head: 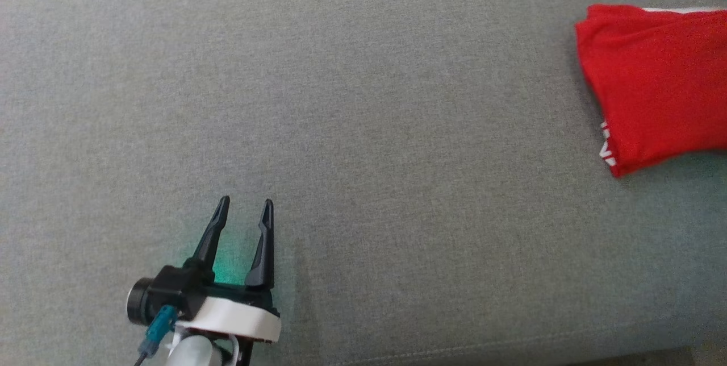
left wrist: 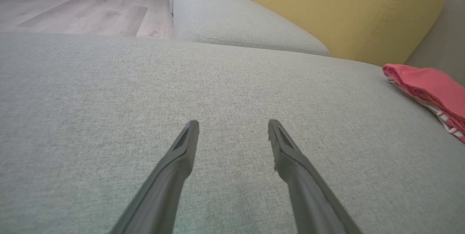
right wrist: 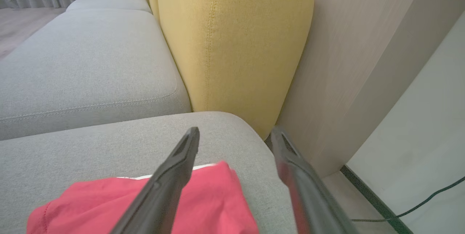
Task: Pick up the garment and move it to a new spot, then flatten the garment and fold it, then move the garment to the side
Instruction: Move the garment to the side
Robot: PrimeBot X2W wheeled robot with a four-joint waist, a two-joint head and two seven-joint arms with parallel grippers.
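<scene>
The garment (head: 661,84) lies folded as a red bundle with striped trim on the grey sofa seat (head: 363,127), at the right edge of the head view. The left wrist view catches it (left wrist: 432,94) at the far right. My left gripper (head: 246,206) rests open over bare cushion at the lower left, far from the garment, nothing between its fingers (left wrist: 181,154). In the right wrist view, my right gripper (right wrist: 235,132) stands open just above the garment (right wrist: 214,201), its two fingers apart and holding nothing.
Yellow back cushions (right wrist: 232,41) stand behind the seat. A second grey seat (left wrist: 232,19) adjoins it, with wooden floor (left wrist: 72,8) beyond. A pale wall panel (right wrist: 345,63) and a floor cable (right wrist: 417,208) lie past the seat's right end.
</scene>
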